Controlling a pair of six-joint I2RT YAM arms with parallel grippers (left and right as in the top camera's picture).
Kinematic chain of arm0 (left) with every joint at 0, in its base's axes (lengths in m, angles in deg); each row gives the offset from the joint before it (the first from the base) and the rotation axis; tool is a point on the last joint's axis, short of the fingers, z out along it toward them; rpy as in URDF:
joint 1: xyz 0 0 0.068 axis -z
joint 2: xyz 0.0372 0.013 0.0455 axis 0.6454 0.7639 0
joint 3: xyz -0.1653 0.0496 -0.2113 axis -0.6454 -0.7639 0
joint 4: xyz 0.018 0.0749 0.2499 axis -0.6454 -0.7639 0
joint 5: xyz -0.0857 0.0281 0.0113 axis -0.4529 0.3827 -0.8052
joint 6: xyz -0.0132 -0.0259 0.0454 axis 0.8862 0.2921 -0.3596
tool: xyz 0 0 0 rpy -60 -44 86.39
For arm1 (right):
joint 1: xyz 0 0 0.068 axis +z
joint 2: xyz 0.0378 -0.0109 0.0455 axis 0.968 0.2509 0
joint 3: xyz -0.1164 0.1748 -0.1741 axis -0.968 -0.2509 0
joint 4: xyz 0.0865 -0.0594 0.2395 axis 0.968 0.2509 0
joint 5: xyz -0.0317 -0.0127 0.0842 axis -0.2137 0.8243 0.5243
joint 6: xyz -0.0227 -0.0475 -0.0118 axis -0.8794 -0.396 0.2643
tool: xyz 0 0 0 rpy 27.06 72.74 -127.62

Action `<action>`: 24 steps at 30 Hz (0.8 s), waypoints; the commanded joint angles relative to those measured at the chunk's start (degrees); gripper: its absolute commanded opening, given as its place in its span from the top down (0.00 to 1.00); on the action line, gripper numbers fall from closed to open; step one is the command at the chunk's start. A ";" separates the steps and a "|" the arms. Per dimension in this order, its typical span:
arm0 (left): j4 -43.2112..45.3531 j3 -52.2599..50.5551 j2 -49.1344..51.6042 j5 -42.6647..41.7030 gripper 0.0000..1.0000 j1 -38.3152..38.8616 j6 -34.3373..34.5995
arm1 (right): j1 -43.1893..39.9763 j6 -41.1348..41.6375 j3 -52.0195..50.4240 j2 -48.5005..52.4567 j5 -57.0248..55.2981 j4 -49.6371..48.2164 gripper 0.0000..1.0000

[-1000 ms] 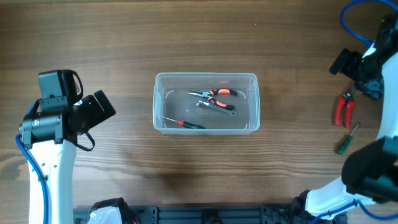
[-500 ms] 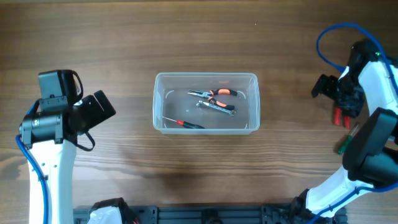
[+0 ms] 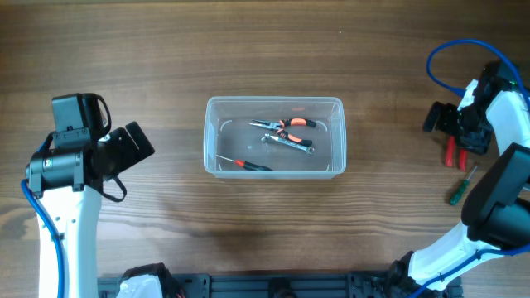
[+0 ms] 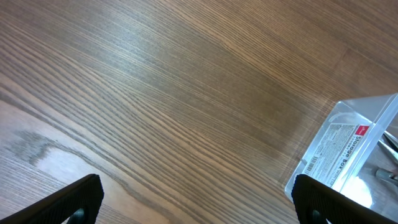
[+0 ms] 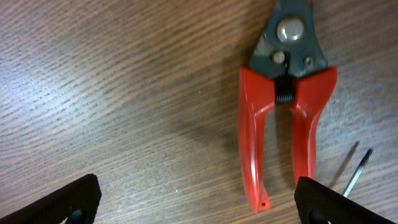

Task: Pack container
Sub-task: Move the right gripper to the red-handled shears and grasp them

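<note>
The clear plastic container [image 3: 273, 101] stands mid-table, lidless. It holds orange-handled pliers [image 3: 286, 124], a small metal tool [image 3: 290, 142] and a red-and-black screwdriver [image 3: 246, 164]. Its corner with a label shows in the left wrist view [image 4: 354, 140]. Red-handled cutters [image 3: 450, 152] lie at the far right, partly under my right gripper [image 3: 451, 124]. In the right wrist view the cutters [image 5: 283, 118] lie flat between the wide-open fingers of the right gripper [image 5: 196, 202], which is empty. My left gripper [image 3: 128, 147] is open and empty left of the container, over bare wood [image 4: 199, 205].
A green-handled screwdriver [image 3: 462, 184] lies just in front of the cutters; its thin shaft shows in the right wrist view [image 5: 356, 171]. The table top is brown wood. The arm bases stand at the front edge.
My right arm has swung in from the far right and come down over the red cutters, now partly covering them. The left arm and the container have not moved.
</note>
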 commanded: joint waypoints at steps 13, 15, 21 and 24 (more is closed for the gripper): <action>-0.04 0.48 0.15 -0.31 0.00 -0.42 -0.46 | -0.11 -3.56 -0.26 6.97 1.07 -2.84 0.00; -0.07 0.48 0.15 -0.31 0.00 -0.42 -0.46 | -0.11 -3.74 -0.26 7.91 1.03 -3.48 0.00; -0.50 0.48 0.15 -0.31 0.00 -0.42 -0.46 | -0.15 -3.48 -0.31 9.09 -0.44 -4.92 0.04; -0.57 0.48 0.15 -0.31 0.00 -0.42 -0.46 | -0.15 -3.43 -0.31 9.09 -0.44 -4.98 0.13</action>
